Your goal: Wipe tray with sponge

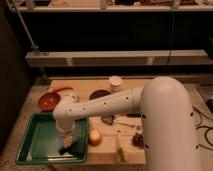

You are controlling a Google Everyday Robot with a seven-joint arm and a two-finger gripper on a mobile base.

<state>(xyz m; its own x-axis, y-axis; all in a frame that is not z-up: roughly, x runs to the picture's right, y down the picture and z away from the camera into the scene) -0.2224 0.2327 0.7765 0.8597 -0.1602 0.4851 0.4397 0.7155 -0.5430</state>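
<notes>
The green tray (pixel 40 142) lies at the table's front left corner. My arm reaches in from the right and bends down over the tray's right half. My gripper (pixel 66 139) points down into the tray, shut on the sponge (pixel 67 145), a pale yellow block with a blue layer. The sponge rests against the tray floor near the right rim. The wrist hides most of the fingers.
A round orange fruit (pixel 95 136) sits just right of the tray. A red plate (pixel 49 101) lies behind the tray. Further back are a white cup (pixel 115 82) and a dark disc (pixel 100 95). A yellow block (pixel 121 148) and dark bits (pixel 137 140) lie front right.
</notes>
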